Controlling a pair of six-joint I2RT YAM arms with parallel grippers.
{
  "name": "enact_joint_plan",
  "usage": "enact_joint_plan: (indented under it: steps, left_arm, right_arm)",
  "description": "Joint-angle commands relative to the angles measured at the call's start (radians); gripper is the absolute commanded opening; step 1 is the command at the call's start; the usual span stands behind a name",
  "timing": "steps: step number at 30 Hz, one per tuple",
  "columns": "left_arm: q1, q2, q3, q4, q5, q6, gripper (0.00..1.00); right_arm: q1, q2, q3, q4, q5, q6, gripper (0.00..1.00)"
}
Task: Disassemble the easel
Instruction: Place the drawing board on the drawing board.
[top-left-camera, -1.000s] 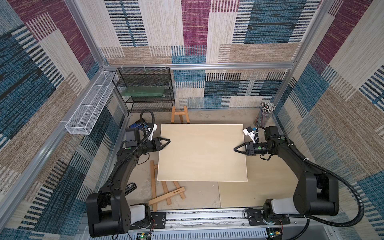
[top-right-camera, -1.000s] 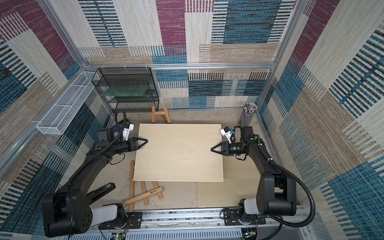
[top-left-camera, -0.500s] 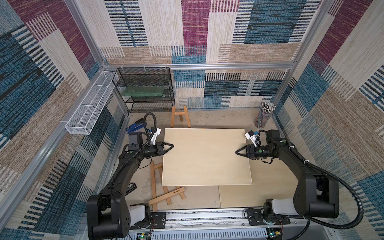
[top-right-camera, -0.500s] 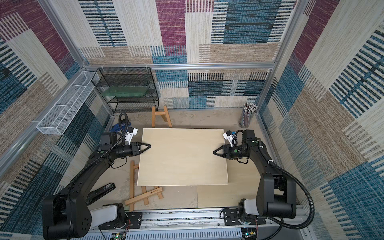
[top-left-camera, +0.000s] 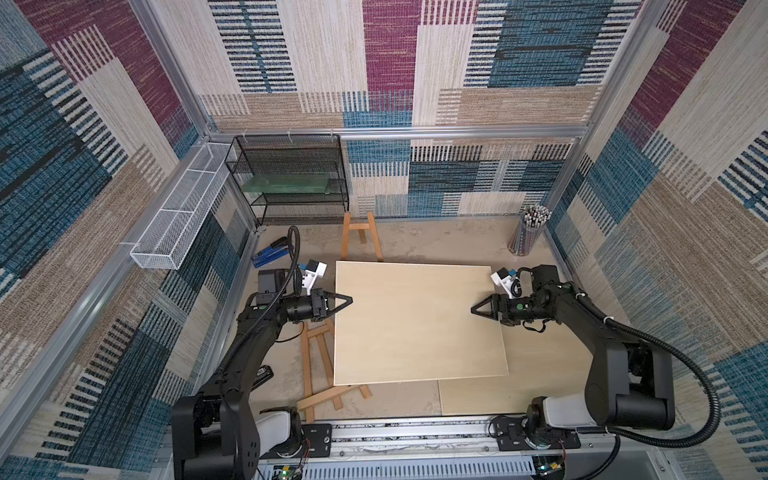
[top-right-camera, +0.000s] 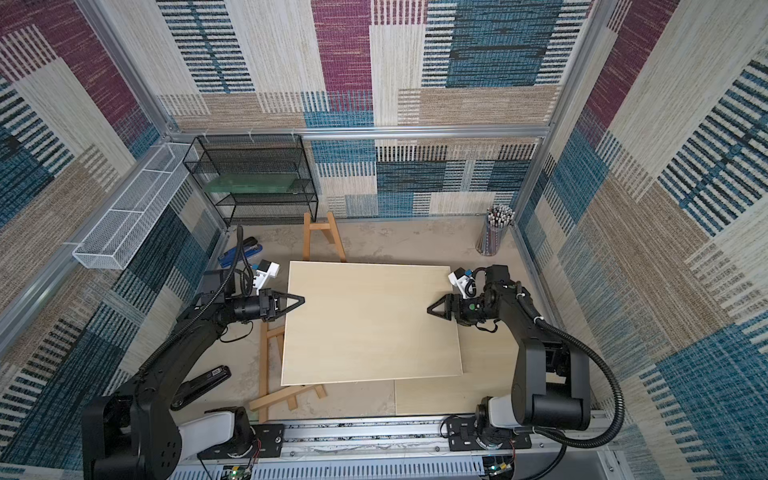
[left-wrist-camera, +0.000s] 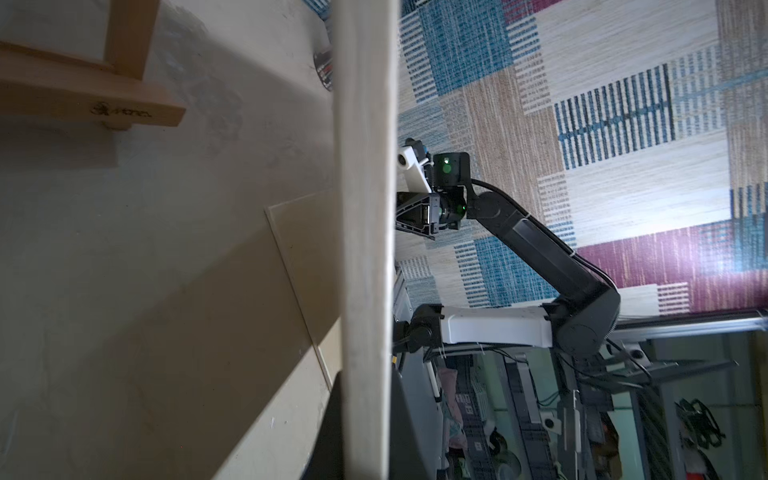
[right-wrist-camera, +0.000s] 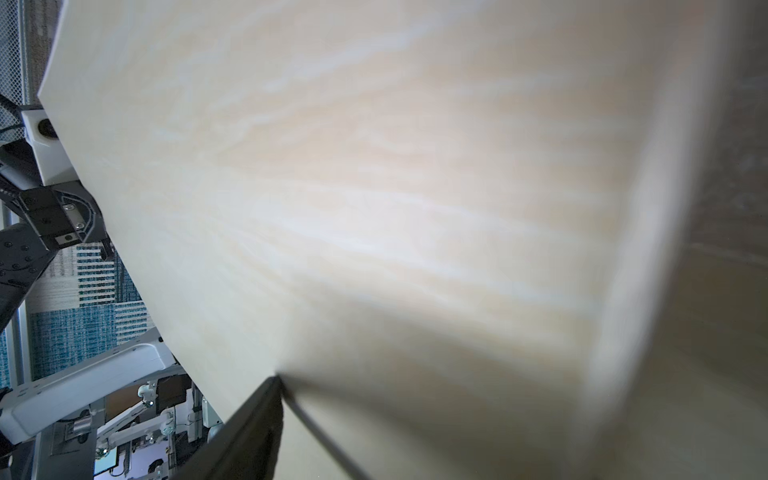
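You have the board slung flat between the two arms in the middle of the frame, its long axis running left to right, raised off the surface. The left gripper is clamped on the board's left edge; in the left wrist view that edge passes straight between its jaws. The right gripper reaches in over the right edge, but you cannot tell from any view whether it grips or stands apart. The right wrist view gives you one dark finger against a blurred board face and nothing more.

What the coming move turns on is what lies under the board. The easel frame lies flat on the surface at the lower left. Its long axis runs from just below the left gripper toward the bottom of the frame, and the board's left edge overhangs its upper rails. Your left arm is much the nearer to it; the right arm is well apart, across the board. At the lower right the board overhangs a flat tan sheet.

By my reading, the board has to go down clear of the frame, toward the right, before either gripper can get at the frame. A small A-shaped wooden support stands at the upper centre, just beside the black mesh shelf.
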Motion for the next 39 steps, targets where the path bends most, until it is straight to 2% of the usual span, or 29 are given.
enact_joint_plan:
  steps: [1, 4, 7, 8, 14, 18, 28, 31, 39]
  left_arm:
    - [-0.010, 0.000, -0.010, 0.009, -0.060, 0.090, 0.00]
    - [-0.012, 0.007, -0.011, 0.013, -0.051, 0.086, 0.00]
    - [-0.015, 0.012, -0.008, 0.011, -0.054, 0.087, 0.00]
    - [-0.015, 0.012, -0.009, 0.007, -0.060, 0.091, 0.00]
    - [-0.014, 0.031, 0.017, -0.049, -0.088, 0.140, 0.00]
    - [-0.013, 0.045, 0.033, -0.074, -0.094, 0.155, 0.00]
    - [-0.021, 0.055, 0.042, -0.084, -0.100, 0.149, 0.00]
    - [-0.042, 0.058, 0.047, -0.114, -0.123, 0.140, 0.00]
    - [-0.093, 0.056, 0.062, -0.271, -0.296, 0.143, 0.00]
  right_arm:
    - [0.007, 0.000, -0.003, -0.013, -0.008, 0.051, 0.83]
    - [0.007, 0.000, -0.011, -0.010, -0.012, 0.050, 0.88]
    - [0.007, 0.004, -0.009, -0.014, 0.009, 0.055, 0.98]
    - [0.007, 0.006, -0.007, -0.015, 0.015, 0.056, 0.95]
    - [0.003, 0.011, 0.002, -0.025, 0.045, 0.056, 0.95]
    - [-0.018, 0.005, 0.031, -0.055, 0.176, 0.080, 0.95]
    - [-0.094, -0.020, 0.084, -0.076, 0.312, 0.127, 0.95]
    - [-0.093, -0.021, 0.134, -0.092, 0.307, 0.135, 0.95]
    - [-0.055, -0.018, 0.221, -0.107, 0.273, 0.173, 0.95]
